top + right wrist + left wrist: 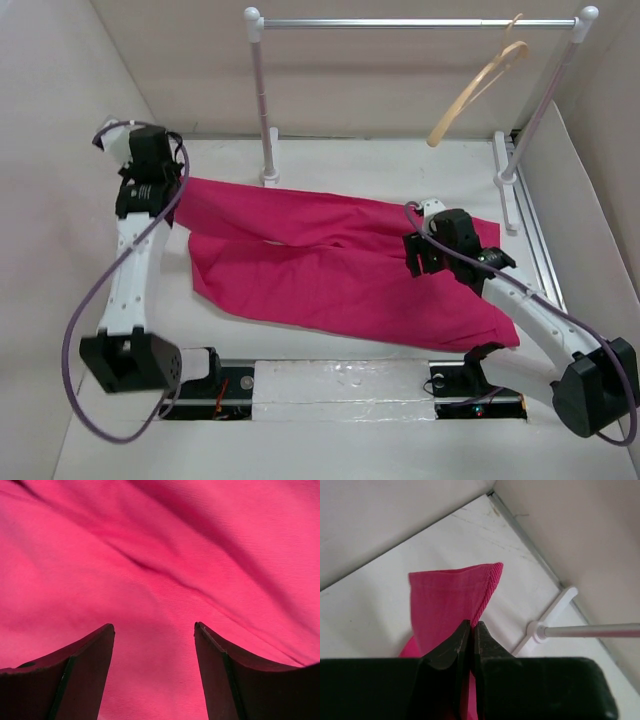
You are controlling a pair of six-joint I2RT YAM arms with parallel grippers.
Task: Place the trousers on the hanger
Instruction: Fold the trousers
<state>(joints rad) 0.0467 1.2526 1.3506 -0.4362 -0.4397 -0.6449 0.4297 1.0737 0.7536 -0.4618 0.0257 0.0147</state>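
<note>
end effector [470, 636] clamped on trousers [451, 596]

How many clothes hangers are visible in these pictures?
1. The wooden hanger hangs tilted by its hook near the right end of the clothes rail, beyond the trousers. Another could lie hidden under the cloth.

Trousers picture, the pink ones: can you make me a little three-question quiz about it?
1. True or false: the hanger hangs on the rail.
2. The left gripper is shut on: A the hanger, B the trousers, C the rail?
3. Fill in: the right gripper has its jaws ____ above the pink cloth.
Key: 1 true; 2 B; 3 open.
</note>
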